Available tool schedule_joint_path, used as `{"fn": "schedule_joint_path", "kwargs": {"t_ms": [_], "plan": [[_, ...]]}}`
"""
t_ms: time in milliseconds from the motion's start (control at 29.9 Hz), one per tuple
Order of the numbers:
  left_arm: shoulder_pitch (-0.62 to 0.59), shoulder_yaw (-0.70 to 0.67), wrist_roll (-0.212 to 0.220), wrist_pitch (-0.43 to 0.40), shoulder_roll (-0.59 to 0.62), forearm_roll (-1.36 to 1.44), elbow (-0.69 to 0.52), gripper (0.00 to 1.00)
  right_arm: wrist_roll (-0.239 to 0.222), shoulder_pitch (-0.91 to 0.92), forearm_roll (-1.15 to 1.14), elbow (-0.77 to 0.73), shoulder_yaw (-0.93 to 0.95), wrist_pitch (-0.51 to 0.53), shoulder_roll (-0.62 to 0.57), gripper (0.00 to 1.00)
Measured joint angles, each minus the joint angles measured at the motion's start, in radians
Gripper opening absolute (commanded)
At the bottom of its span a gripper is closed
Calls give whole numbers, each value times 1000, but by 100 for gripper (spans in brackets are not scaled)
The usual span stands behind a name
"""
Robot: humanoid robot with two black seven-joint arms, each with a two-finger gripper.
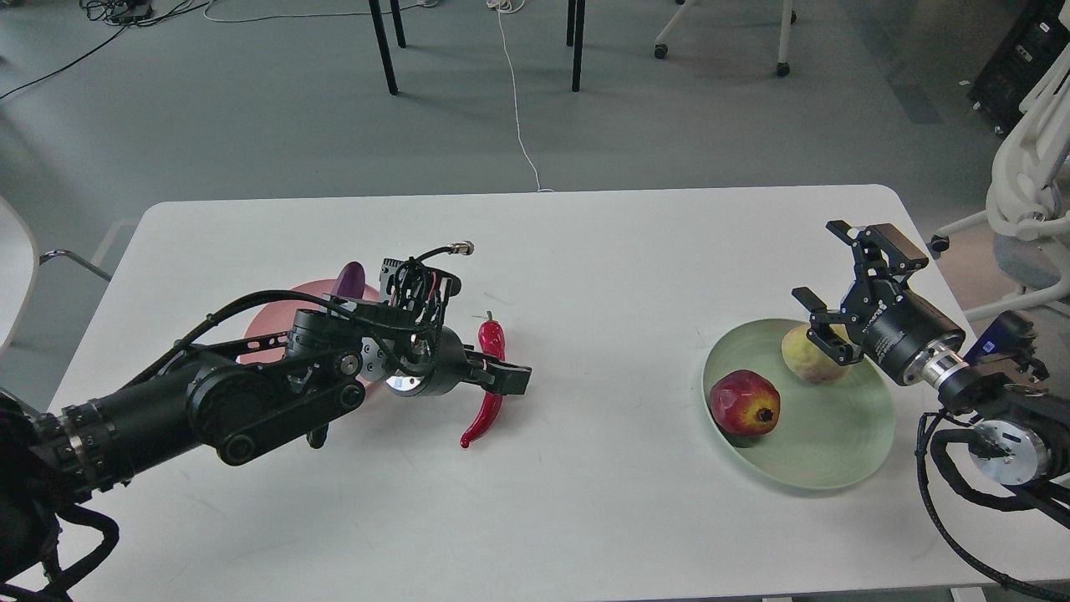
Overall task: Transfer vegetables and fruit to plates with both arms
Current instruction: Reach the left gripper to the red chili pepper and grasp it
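Observation:
The red chili pepper (491, 343) lies on the white table (585, 251), right of the pink plate (272, 316). My left gripper (507, 381) hangs over the chili's middle and crosses it. Its fingers overlap from this side, so their gap is not visible. The purple eggplant (349, 280) lies on the pink plate, with only its far tip showing behind my left arm. The pale green plate (844, 443) holds the red pomegranate (745, 404) and the yellow-green fruit (804, 354). My right gripper (817, 266) is open and empty, just above and behind the yellow-green fruit.
Chair and table legs (383, 46) and a white cable (517, 100) are on the floor beyond the table's far edge. A white chair (1024, 192) stands at the right, close to my right arm.

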Motion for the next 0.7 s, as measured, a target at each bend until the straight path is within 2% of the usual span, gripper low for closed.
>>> {"fn": "schedule_joint_path", "kwargs": {"t_ms": [67,200,434,701], "plan": [[0,0,0,0,-12,1,10,77,0,-1,0,0,0,0,0,98],[0,1,-1,0,-19,2,23,30,0,-3,0,2,0,0,1,98],[0,3,-2,2,-12,23,31,16,0,-4,0,2,-1,-1,10,98],[-6,0,-2,14,-9,34,29,15,0,-5,0,2,0,-2,21,98]]}}
